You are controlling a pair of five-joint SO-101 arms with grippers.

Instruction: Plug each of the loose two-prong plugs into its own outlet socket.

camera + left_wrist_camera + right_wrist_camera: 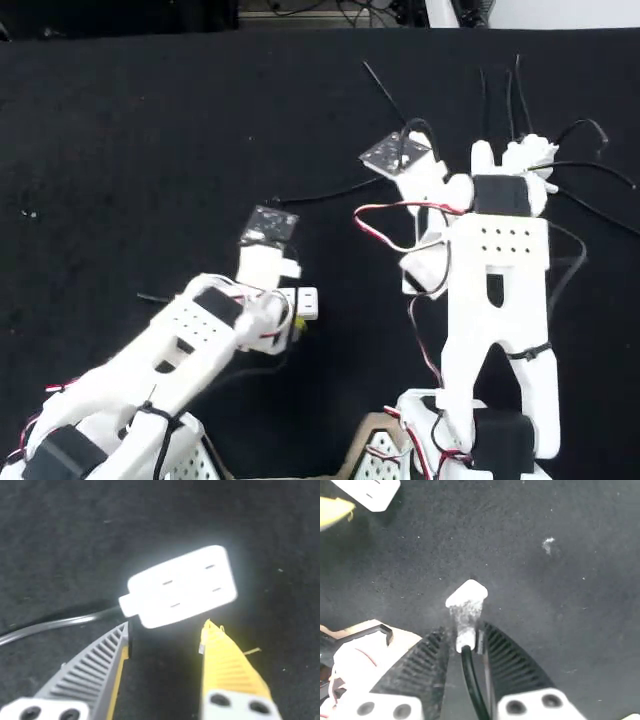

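Observation:
A white outlet block (pixel 180 587) with two pairs of slots lies on the black cloth, its black cord (pixel 55 622) running off to one side. My left gripper (pixel 166 626) is open, its yellow fingertips just short of the block and straddling its near edge. In the high view the block (pixel 305 302) sits at the end of the left arm. A white two-prong plug (pixel 466 605) is held by its body in my right gripper (pixel 465 632), which is shut on it, with the plug's black cord (pixel 472 680) trailing back between the fingers. The outlet block (pixel 370 492) lies some way to the left of the plug.
The black cloth (pixel 120 150) covers the whole table. Several thin black cables (pixel 500 90) lie at the far right, behind the right arm (pixel 497 260). Red and white wires (pixel 385 225) loop beside that arm. A tan base plate (pixel 360 450) sits at the front edge.

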